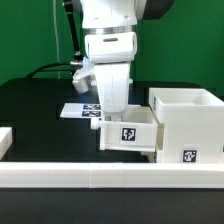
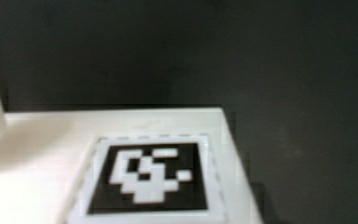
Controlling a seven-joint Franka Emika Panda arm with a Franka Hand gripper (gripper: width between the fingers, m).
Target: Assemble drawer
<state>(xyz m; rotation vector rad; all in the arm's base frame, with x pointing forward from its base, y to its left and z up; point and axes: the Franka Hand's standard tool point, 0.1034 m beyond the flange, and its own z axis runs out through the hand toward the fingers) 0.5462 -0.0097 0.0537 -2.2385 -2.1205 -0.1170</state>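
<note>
A small white drawer tray (image 1: 130, 134) with a black-and-white tag on its front stands against the left side of the large white housing (image 1: 186, 122), which also carries a tag low on its front. My gripper (image 1: 113, 116) reaches straight down at the tray's left wall. Its fingertips are hidden behind the tray, so I cannot tell how the jaws stand. The wrist view shows a white tagged surface (image 2: 151, 176) close up over the black table, with no fingers in sight. A second tray does not show clearly.
A long low white rail (image 1: 100, 181) runs across the front. The marker board (image 1: 78, 110) lies flat behind the arm. A white piece (image 1: 5, 140) sits at the exterior view's left edge. A black cable trails at the back left.
</note>
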